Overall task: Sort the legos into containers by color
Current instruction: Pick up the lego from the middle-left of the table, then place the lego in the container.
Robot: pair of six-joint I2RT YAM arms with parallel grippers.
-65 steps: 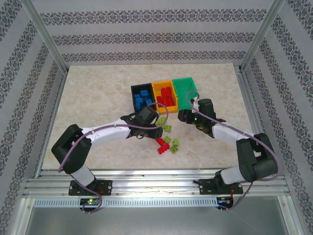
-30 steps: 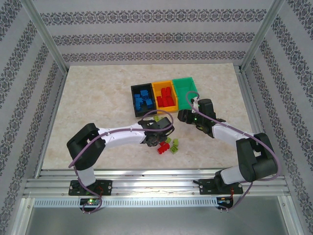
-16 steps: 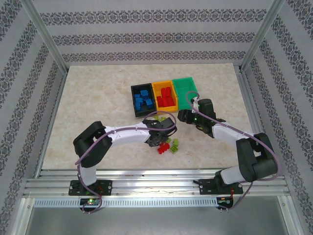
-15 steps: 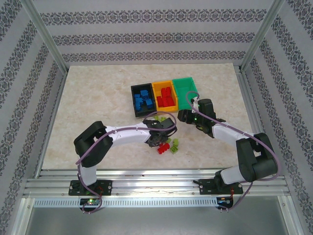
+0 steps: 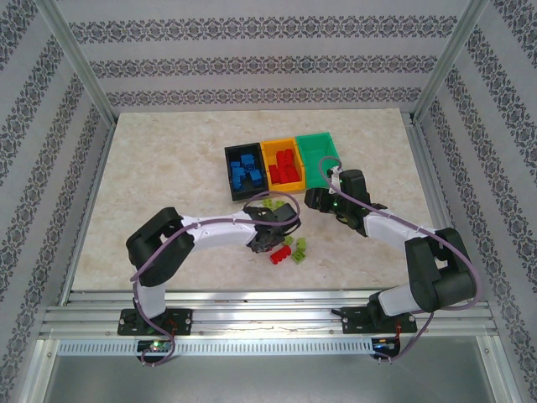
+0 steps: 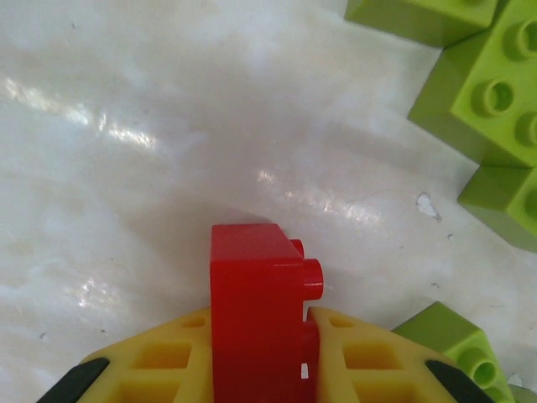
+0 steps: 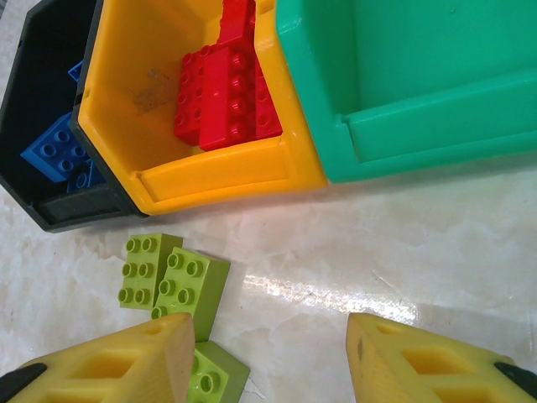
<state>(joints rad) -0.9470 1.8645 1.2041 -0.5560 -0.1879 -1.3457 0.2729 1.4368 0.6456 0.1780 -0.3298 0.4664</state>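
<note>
A: Left gripper (image 5: 267, 242) clamped on a red brick (image 6: 252, 294), low over the table (image 6: 151, 126), near of the bins. Lifted or resting, can't tell. Risks?
B: The grip takes only the brick's near end; most of it sticks out past the fingers (image 6: 394, 346). Glossy hard plastic, so it may pivot or slip on the way up. A lime brick (image 6: 440, 336) sits just beside one finger and could get nudged.
A: Drop target?
B: Orange bin (image 7: 222, 176), middle of three, reds (image 7: 222, 92) inside. Black bin (image 7: 50, 206) with blues (image 7: 54, 147) to its left, green bin (image 7: 419, 126) to its right, walls touching. A mistimed release lands red in the wrong one.
A: Right gripper (image 7: 268, 357)?
B: Jaws wide apart, holding nothing, hovering near of the bins over lime bricks (image 7: 176, 281). The arms are close; a clash is possible.
A: Surfaces?
B: Table polished, marble-look, glare. Bricks blocky, round studs. Bins smooth, thick-rimmed.
</note>
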